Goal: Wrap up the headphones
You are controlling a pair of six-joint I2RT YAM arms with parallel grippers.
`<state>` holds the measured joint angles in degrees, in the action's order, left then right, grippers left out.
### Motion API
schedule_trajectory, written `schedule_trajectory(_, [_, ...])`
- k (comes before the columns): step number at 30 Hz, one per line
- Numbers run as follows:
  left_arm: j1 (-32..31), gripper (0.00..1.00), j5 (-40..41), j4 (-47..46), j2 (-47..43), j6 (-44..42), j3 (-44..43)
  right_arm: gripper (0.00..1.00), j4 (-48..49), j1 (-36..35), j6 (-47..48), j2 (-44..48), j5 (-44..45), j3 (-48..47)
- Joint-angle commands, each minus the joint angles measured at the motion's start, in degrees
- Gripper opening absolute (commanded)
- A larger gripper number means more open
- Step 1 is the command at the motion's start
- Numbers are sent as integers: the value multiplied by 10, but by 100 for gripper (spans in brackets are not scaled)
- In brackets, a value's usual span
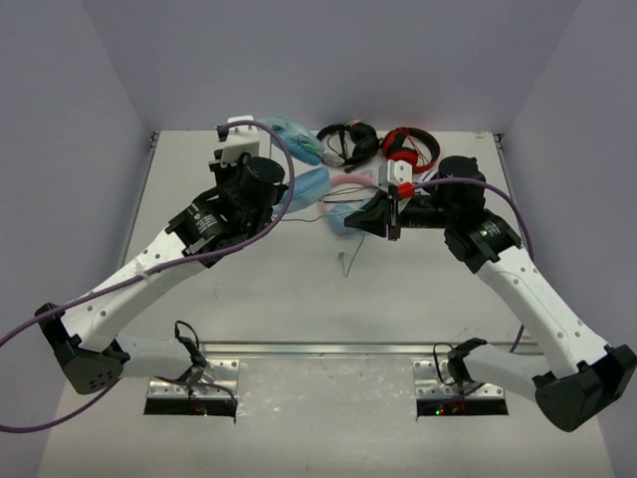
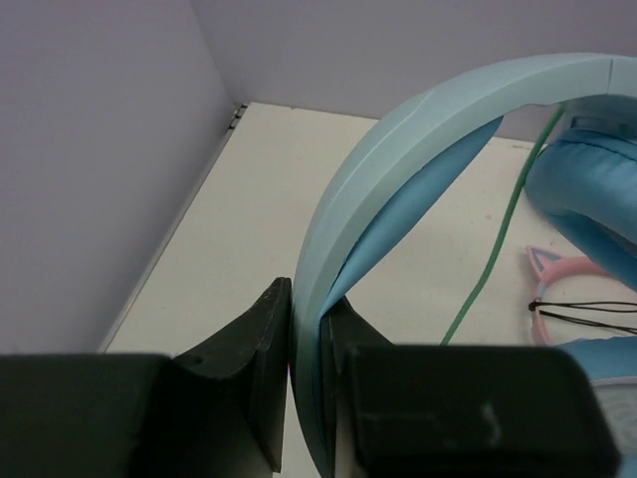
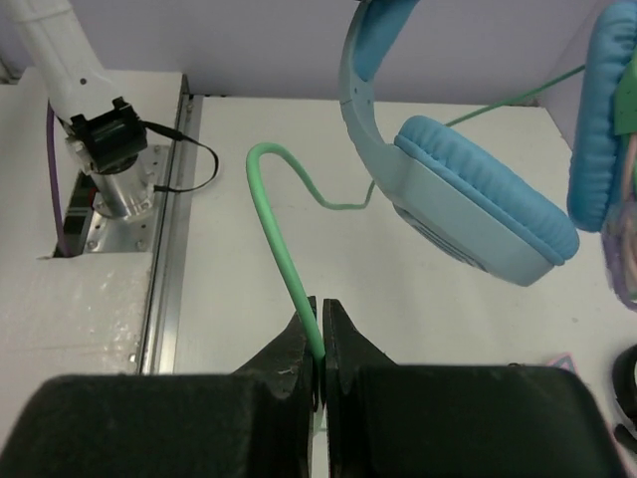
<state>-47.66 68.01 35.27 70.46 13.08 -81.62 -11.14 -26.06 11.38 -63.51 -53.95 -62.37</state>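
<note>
The light blue headphones (image 1: 311, 186) are held off the table at the back centre. My left gripper (image 2: 309, 304) is shut on their plain blue headband (image 2: 398, 149); in the top view it (image 1: 291, 191) sits at their left side. One padded cup (image 3: 478, 199) hangs in front of my right gripper (image 3: 320, 304), and the other cup (image 3: 597, 129) is at the right edge. My right gripper is shut on the thin green cable (image 3: 284, 229), which loops up from the jaws towards the cups. In the top view the right gripper (image 1: 370, 217) is beside the lower cup, and the cable end (image 1: 347, 259) dangles below it.
A black pair (image 1: 350, 142) and a red pair (image 1: 413, 147) of headphones lie by the back wall. A pink cat-ear pair (image 2: 557, 274) lies on the table under the blue one. Walls close in the left, right and back sides.
</note>
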Motion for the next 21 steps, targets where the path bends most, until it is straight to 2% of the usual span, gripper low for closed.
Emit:
schedule_trajectory(1, [9,0,-1,-61,6,-2,-21,1,-15,0,21,19,46,-19])
schedule_trajectory(4, [11,0,5,-66,13,6,-2,1,-16,-6,-12,13,32,-58])
schedule_trajectory(6, [11,0,5,-59,22,25,2,1,-29,-35,-23,0,33,-93])
schedule_trajectory(8, [11,0,7,-54,35,34,0,1,-69,-78,-1,-15,72,-133])
schedule_trajectory(11, [11,0,7,-59,49,17,5,1,-106,-95,33,-25,136,-167])
schedule_trajectory(15, [10,0,-44,-97,33,-23,64,1,-122,-94,64,-41,244,-194])
schedule_trajectory(17, [8,0,-90,-154,9,-74,101,1,-141,-84,64,-56,267,-229])
schedule_trajectory(20, [-21,0,-104,-207,-17,-127,151,1,-132,-62,53,-77,312,-253])
schedule_trajectory(21, [-33,0,-106,-217,-22,-170,168,1,-127,-51,51,-83,322,-260])
